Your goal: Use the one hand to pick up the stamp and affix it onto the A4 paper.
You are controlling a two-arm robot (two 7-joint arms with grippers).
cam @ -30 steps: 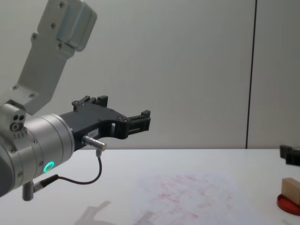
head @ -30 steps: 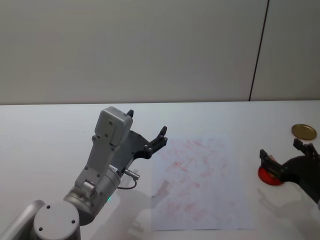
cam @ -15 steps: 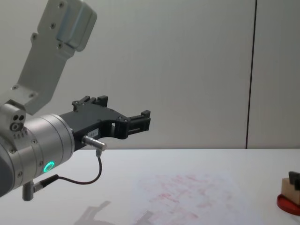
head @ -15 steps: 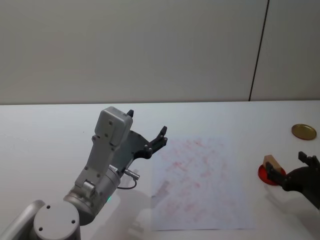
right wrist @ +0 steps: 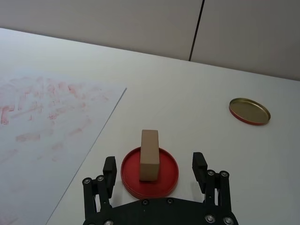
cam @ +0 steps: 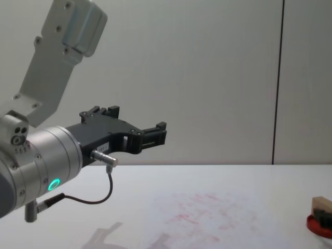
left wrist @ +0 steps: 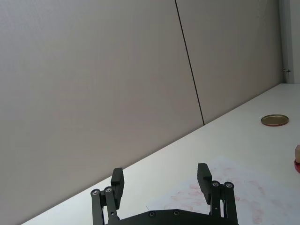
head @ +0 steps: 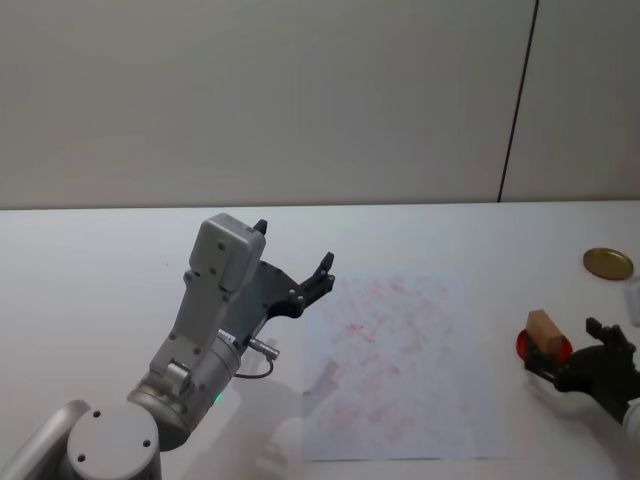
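Note:
The stamp (head: 546, 330), a pale tan wooden block, stands upright on a round red ink pad (head: 531, 348) at the table's right. My right gripper (head: 568, 348) is open just on the near side of the pad, nothing held. In the right wrist view the stamp (right wrist: 149, 154) stands ahead of the open gripper (right wrist: 154, 168), its fingers (right wrist: 109, 168) flanking the pad (right wrist: 164, 180) from the near side. The A4 paper (head: 400, 360), smudged with red prints, lies mid-table. My left gripper (head: 294, 246) hangs open above the table, left of the sheet.
A gold round lid (head: 608, 263) lies on the table beyond the ink pad, at the far right. The left arm's big silver body (head: 205, 330) stands over the table's near left. A wall runs behind the table.
The right gripper has come down close to the stamp. The stamp stays standing on the ink pad. The left arm has not moved.

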